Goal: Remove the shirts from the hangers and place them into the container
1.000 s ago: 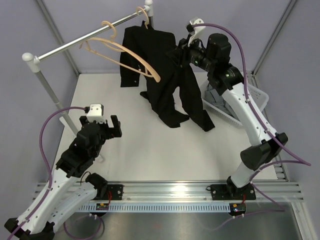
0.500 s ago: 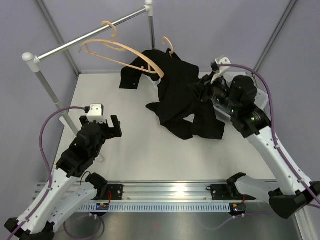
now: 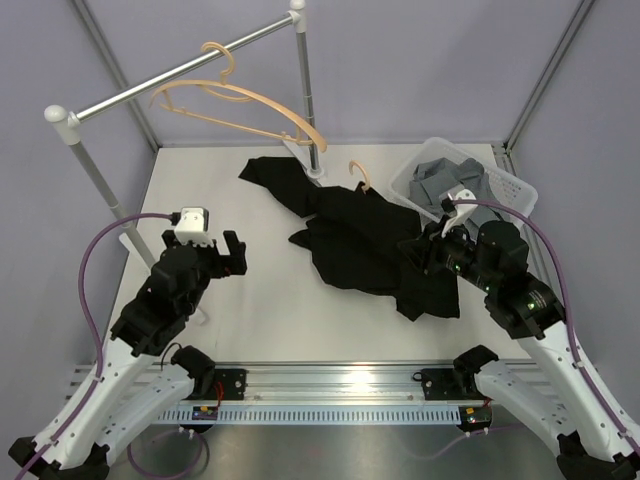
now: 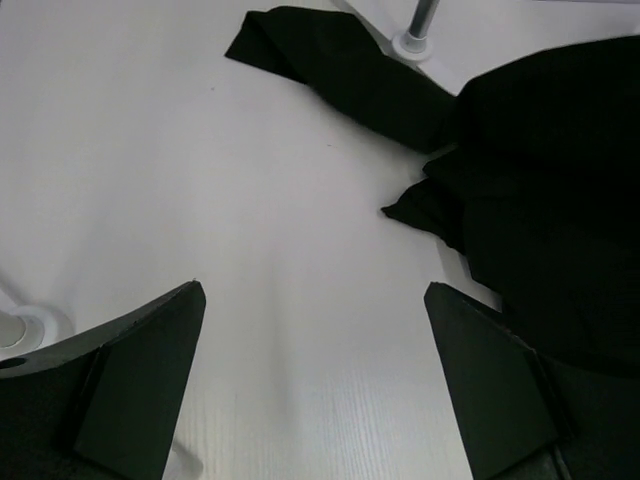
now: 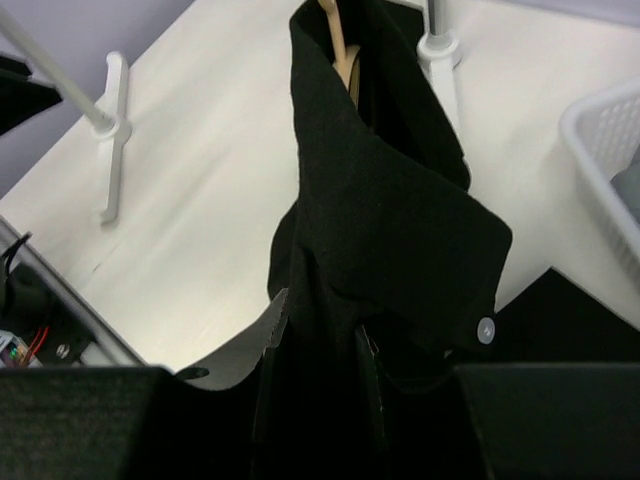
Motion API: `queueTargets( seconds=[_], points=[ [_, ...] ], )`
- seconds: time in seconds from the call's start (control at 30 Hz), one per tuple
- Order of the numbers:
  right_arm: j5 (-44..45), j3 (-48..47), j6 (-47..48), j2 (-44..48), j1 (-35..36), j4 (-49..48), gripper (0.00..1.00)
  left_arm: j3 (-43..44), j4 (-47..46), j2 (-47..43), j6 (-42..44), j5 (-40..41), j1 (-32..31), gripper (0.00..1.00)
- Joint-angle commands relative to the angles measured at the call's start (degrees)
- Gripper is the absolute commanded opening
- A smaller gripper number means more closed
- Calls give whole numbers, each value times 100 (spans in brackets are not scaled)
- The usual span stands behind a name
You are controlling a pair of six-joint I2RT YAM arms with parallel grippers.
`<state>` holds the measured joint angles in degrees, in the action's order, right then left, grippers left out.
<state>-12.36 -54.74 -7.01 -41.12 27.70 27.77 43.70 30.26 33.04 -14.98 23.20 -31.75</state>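
The black shirt (image 3: 360, 240) hangs from my right gripper over the table right of centre, one sleeve trailing back toward the rail post. It is still on its tan wooden hanger (image 3: 358, 173), whose hook pokes out at the collar (image 5: 340, 45). My right gripper (image 3: 418, 252) is shut on the black shirt's cloth (image 5: 390, 200) just below the collar (image 5: 320, 340). The grey shirt (image 3: 450, 180) lies in the white container (image 3: 520, 185) at the back right. A second, bare hanger (image 3: 250, 105) hangs on the rail. My left gripper (image 3: 210, 258) hovers open over bare table (image 4: 315, 300), left of the black shirt (image 4: 550, 200).
The grey metal rail (image 3: 170, 78) runs across the back left on white posts. One post base (image 3: 315, 170) stands beside the shirt's sleeve (image 4: 415, 42). A white stand foot (image 5: 110, 140) lies at the left. The container's rim (image 5: 605, 150) is close on the right.
My right arm has pulled the black shirt and its hanger off the rail, down and toward the near right; the shirt now hangs from my right gripper over the table. The left arm has not moved.
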Motion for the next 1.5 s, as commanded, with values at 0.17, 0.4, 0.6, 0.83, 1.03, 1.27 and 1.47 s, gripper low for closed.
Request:
queueTargets(
  seconds=[0.17,0.4,0.6,0.83,1.03,1.27,1.47],
  points=[
    [-1259,209,-293,70,42,-113,0,1085,-468,605,-610,-1686,19,99],
    [-1612,376,-556,-439,366,-886,0,2063,-626,1529,-1050,-2584,-270,99],
    [-1550,254,-653,-914,631,-1309,0,2485,-828,2031,-1261,-2453,-894,94],
    [-1717,113,-767,-1117,736,-1590,0,2608,-1092,2540,-1472,-1864,-1474,85],
    [-1840,86,-837,-1117,736,-1652,0,2582,-1259,2813,-1473,-1424,-1580,81],
    [-1919,139,-881,-1056,745,-1678,0,2591,-1531,3068,-1165,-1055,-1580,77],
    [-1972,183,-943,-1012,754,-1757,0,2529,-1971,3174,-936,-1002,-1580,70]
  ],
)
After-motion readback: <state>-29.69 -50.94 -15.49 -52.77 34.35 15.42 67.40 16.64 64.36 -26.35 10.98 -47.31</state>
